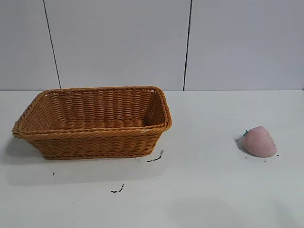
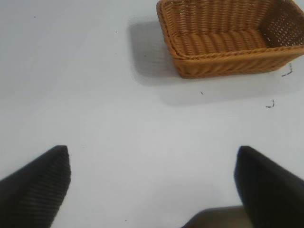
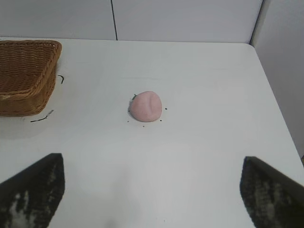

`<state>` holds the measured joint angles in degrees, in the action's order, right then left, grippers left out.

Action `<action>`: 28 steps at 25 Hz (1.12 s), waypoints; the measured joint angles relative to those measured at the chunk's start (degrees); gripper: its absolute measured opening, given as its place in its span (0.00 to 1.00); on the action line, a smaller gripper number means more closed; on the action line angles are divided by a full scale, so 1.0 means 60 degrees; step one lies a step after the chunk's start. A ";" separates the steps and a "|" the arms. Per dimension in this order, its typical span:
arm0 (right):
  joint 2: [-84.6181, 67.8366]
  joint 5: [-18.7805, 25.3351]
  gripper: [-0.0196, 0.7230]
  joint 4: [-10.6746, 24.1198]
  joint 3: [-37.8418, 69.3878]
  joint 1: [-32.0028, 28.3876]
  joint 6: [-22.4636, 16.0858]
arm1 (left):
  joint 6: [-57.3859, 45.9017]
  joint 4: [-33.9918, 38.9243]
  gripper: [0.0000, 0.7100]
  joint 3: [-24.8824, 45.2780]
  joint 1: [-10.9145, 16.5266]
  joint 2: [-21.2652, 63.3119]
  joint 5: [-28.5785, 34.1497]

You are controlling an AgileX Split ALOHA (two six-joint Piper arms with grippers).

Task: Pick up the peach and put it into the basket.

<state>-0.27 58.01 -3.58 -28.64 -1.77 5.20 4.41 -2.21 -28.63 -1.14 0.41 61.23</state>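
- The left gripper (image 2: 152, 183) hangs above bare table (image 1: 213, 190), fingers spread wide and holding nothing, the basket ahead of it.
- The basket (image 1: 95, 124) sits on the left side of the table, nothing inside it.
- The peach (image 1: 259, 141) lies well apart, on the right.
- The right gripper (image 3: 152, 190) is spread wide too, empty, short of the peach.

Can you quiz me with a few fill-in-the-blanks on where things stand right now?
1. The peach lies on the ____, outside the basket.
2. In the exterior view, the peach is to the basket's ____.
3. The basket holds ____.
4. The right gripper is ____, with the peach ahead of it; the left gripper is too, back from the basket.

Missing words: table; right; nothing; open
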 joint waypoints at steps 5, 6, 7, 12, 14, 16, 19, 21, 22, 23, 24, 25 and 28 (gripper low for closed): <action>0.0000 0.0000 0.95 0.0000 0.0000 0.0000 0.0000 | 0.0000 0.0000 0.97 0.0000 0.0000 0.0000 0.0000; 0.0000 0.0000 0.95 0.0000 0.0000 0.0000 0.0000 | 0.0000 0.0000 0.97 0.0000 0.0000 0.0000 0.0000; 0.0000 0.0000 0.95 0.0000 0.0000 0.0000 0.0000 | 0.0000 0.0000 0.97 0.0000 0.0000 0.0000 0.0000; 0.0051 -0.0058 0.95 0.0000 -0.0033 0.0000 0.0029 | 0.0000 0.0000 0.97 0.0000 0.0000 0.0000 0.0000; 0.0466 -0.0175 0.95 -0.0005 -0.0117 0.0000 0.0029 | 0.0000 0.0000 0.97 0.0000 0.0000 0.0000 0.0000; 0.1313 -0.0310 0.95 -0.0031 -0.0238 0.0000 0.0029 | 0.0000 0.0000 0.97 0.0000 0.0000 0.0000 0.0000; 0.3299 -0.0571 0.95 -0.0096 -0.0617 0.0000 0.0037 | 0.0000 0.0000 0.97 0.0000 0.0000 0.0000 0.0000; 0.4695 -0.0739 0.95 -0.0104 -0.1002 0.0000 0.0037 | 0.0000 0.0000 0.97 0.0000 0.0000 0.0000 0.0000; 0.5491 -0.0807 0.95 -0.0107 -0.1257 0.0000 0.0037 | 0.0000 0.0000 0.97 0.0000 0.0000 0.0000 0.0000; 0.6161 -0.0832 0.95 -0.0116 -0.1537 0.0000 0.0037 | 0.0000 0.0000 0.97 0.0000 0.0000 0.0000 0.0000; 0.6957 -0.0853 0.95 -0.0124 -0.1779 0.0000 0.0037 | 0.0000 0.0000 0.97 0.0000 0.0000 0.0000 0.0000; 0.7734 -0.0851 0.95 -0.0119 -0.2089 0.0000 0.0037 | 0.0000 0.0000 0.97 0.0000 0.0000 0.0000 0.0000; 0.9871 -0.0896 0.95 -0.0127 -0.3027 0.0000 0.0037 | 0.0000 0.0000 0.97 0.0000 0.0000 0.0000 0.0000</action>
<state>58.96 52.64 -4.34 -46.80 -1.77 5.42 4.41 -2.21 -28.63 -1.14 0.41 61.23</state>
